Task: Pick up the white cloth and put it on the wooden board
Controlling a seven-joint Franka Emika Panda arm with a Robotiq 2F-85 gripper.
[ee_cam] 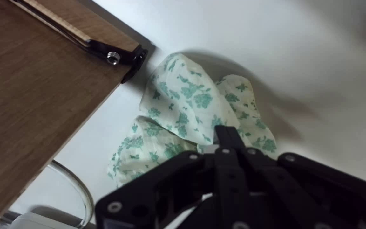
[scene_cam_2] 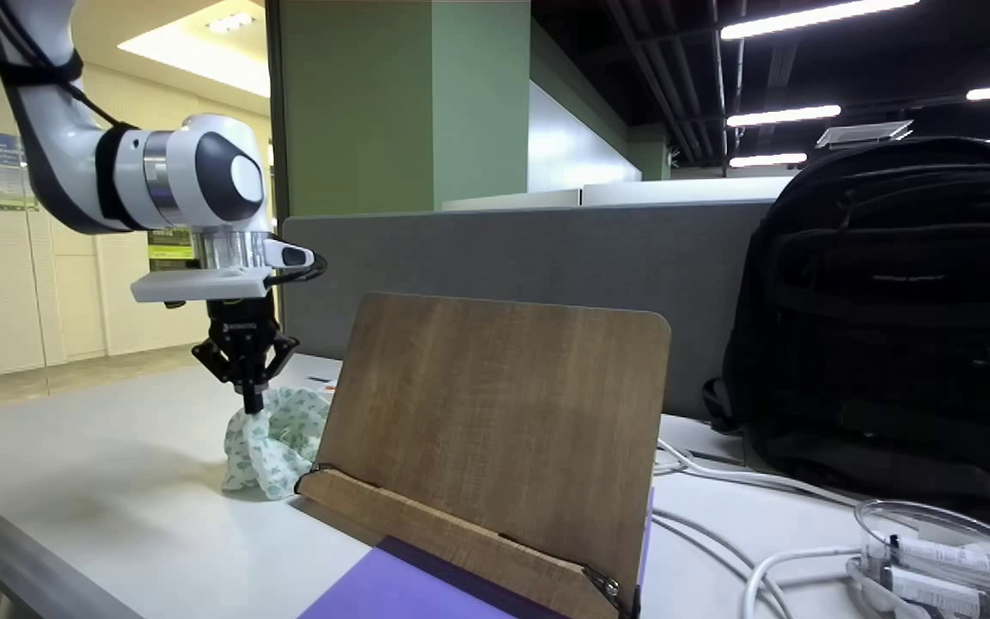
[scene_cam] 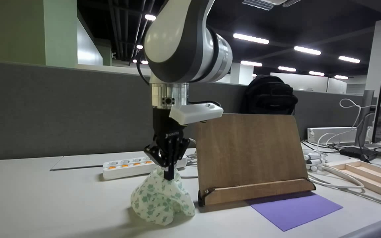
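The white cloth (scene_cam: 160, 200), printed with pale green leaves, stands bunched on the table in both exterior views. Its folds rise to my gripper (scene_cam: 169, 177), which points straight down with its fingers together, shut on the cloth's top. In the wrist view the cloth (ee_cam: 183, 98) spreads out below the closed fingertips, and the gripper (ee_cam: 229, 128) hides part of it. Close beside the cloth, the brown wooden board (scene_cam: 250, 148) leans back upright, with a narrow ledge along its bottom. The board's near corner and metal clip show beside the cloth in the wrist view.
A purple sheet (scene_cam: 296, 211) lies flat under and before the board. Behind the cloth is a white power strip (scene_cam: 127, 168). Cables, a light wooden tray (scene_cam: 372, 178) and a monitor stand past the board. A black backpack (scene_cam_2: 890, 327) rests by the grey partition (scene_cam: 61, 112).
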